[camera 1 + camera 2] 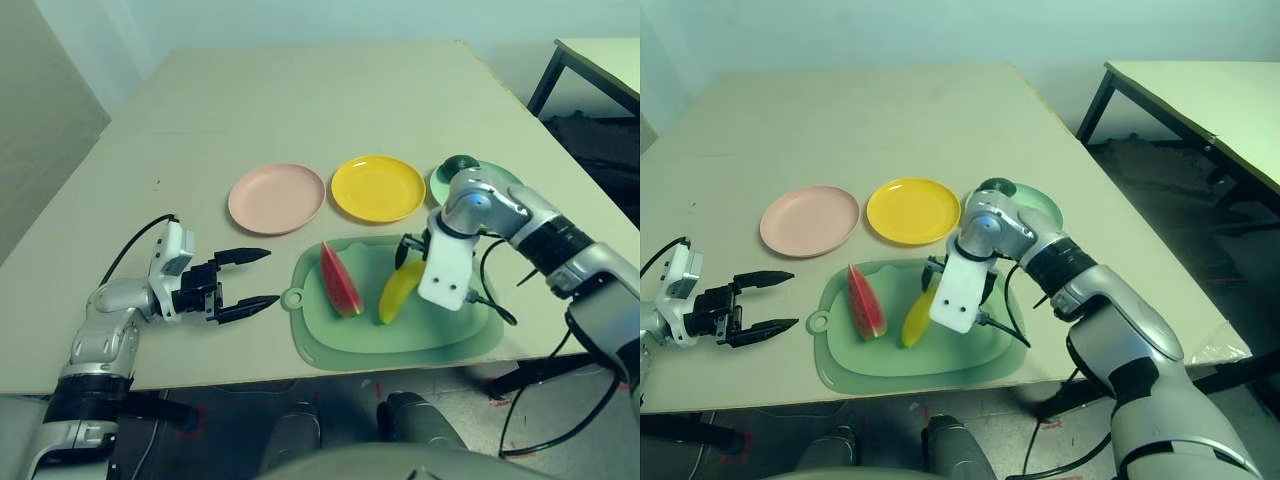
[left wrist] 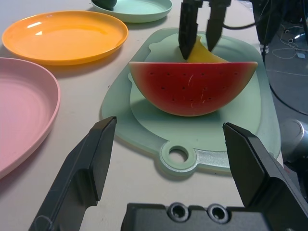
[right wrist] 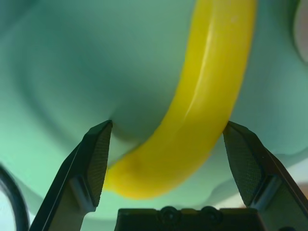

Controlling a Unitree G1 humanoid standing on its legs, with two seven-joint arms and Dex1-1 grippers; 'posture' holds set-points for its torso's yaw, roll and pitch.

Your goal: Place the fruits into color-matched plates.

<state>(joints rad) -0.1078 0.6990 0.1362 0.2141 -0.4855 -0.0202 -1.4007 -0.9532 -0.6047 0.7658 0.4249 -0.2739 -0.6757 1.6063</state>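
- One of three fruits is placed: the avocado [image 1: 460, 164] lies on the mint green plate [image 1: 505, 176], beyond the right hand [image 3: 169, 123]. Colour match: green to green.
- Two fruits are left to place. Both lie on the green cutting mat [image 1: 345, 356], which rests on the counter [image 1: 300, 110].
- Banana [image 3: 211, 72]: under the right hand, between its spread fingers. Right hand state: released; the fingers are not closed on the fruit. Contact at the nearer fingertip cannot be determined.
- Watermelon wedge [image 2: 192, 89]: between the two hands, ahead of the left hand [image 1: 274, 276] and apart from it. Left hand state: released, fingers wide, nothing between them.
- Yellow plate [image 1: 378, 188]: empty, beyond the right hand and toward the left-hand side. Assigned fruit, by colour: banana.
- Pale pink plate [image 1: 277, 198]: empty, beyond the left hand. Assigned fruit, by judgement: watermelon wedge, as its red flesh is nearest to pink.
- Progress, by judgement: about one third complete. The step in hand appears to be the banana pick-up; closing the right hand is required before lifting.
- Markings: no brand, label or writing is legible.
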